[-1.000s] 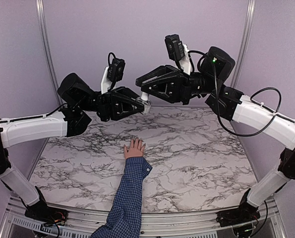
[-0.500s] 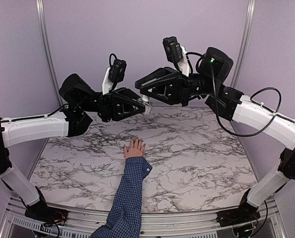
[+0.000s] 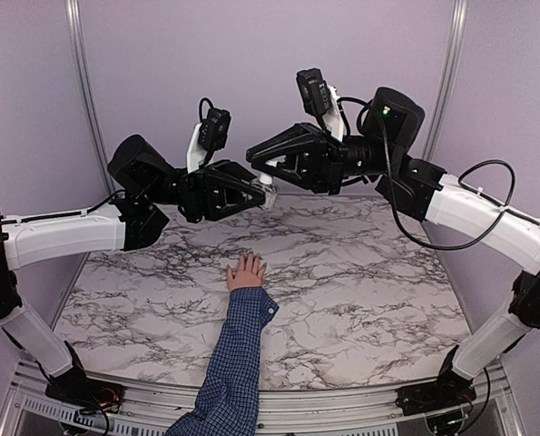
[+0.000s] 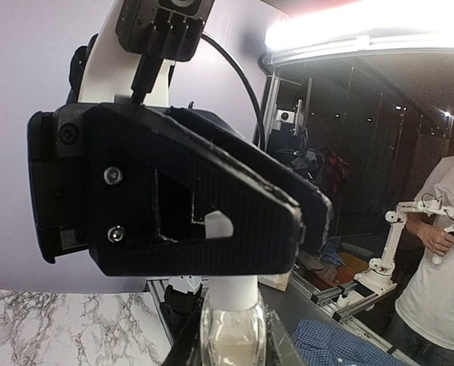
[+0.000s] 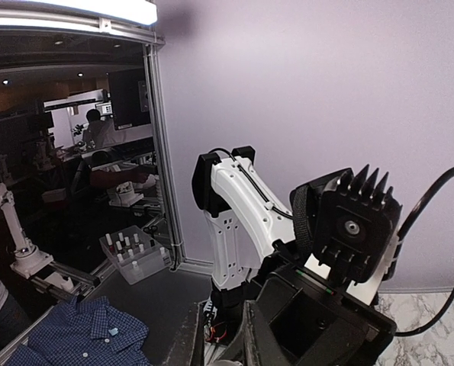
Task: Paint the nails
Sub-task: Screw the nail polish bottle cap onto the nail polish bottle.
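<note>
The left gripper (image 3: 256, 193) is clenched on a small bottle (image 4: 232, 335), which stands upright between its two fingers (image 4: 187, 352) in the left wrist view. The bottle's glass looks pale and its contents cannot be made out. A white cap (image 4: 233, 293) rises from the bottle's neck, straight up into the right gripper (image 3: 259, 162). That gripper reaches in from the right, and its jaws are pressed together on the cap. A corner of the white shows through a cut-out in its black finger. The two grippers meet tip to tip high in the air, over the far middle of the marble table (image 3: 369, 272).

Below them and nearer, well apart from both grippers, a small hand (image 3: 246, 274) lies flat on the table with its fingers spread and pointing to the far side. The nails (image 3: 251, 261) are at those fingertips, too tiny to tell whether any paint is on them. A blue checked sleeve (image 3: 238, 354) runs from the wrist back to the near edge, between the two arm bases.
</note>
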Robot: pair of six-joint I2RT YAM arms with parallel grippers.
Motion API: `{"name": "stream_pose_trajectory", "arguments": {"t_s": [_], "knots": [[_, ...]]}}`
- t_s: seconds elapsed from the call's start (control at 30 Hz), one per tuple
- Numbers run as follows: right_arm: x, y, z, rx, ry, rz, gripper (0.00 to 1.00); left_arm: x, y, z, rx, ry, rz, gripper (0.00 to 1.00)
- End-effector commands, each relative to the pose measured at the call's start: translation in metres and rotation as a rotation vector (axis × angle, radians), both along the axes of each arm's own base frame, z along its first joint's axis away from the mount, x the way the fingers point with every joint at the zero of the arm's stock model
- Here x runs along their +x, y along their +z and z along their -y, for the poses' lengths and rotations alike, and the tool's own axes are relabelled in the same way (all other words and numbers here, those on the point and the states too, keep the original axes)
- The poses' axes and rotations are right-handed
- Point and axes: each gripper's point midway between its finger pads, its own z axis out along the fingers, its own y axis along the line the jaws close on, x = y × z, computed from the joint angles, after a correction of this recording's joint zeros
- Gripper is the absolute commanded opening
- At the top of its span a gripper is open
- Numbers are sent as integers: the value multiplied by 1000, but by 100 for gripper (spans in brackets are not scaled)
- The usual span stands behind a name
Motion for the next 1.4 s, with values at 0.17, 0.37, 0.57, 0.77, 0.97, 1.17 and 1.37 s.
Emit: {"name": "stream_pose_trajectory", "arguments": {"t_s": [0.17, 0.37, 0.57, 0.77, 0.97, 1.17, 1.37], "knots": [[7, 11, 2, -13, -86, -19, 0, 33, 19, -14, -126, 222, 60, 0], [17, 11, -1, -30, -130, -44, 0, 44, 19, -16, -141, 326, 98, 0], [25, 10, -3, -42, -171, -61, 0, 58, 17, -19, -148, 451, 132, 0], [33, 7, -6, -61, -211, -75, 0, 72, 14, -25, -141, 577, 162, 0], [42, 4, -9, -73, -255, -86, 0, 88, 12, -35, -136, 725, 198, 0], [54, -1, -11, -92, -314, -108, 0, 104, 8, -47, -123, 869, 230, 0], [73, -10, -15, -112, -407, -161, 0, 116, 6, -56, -114, 987, 256, 0]]}}
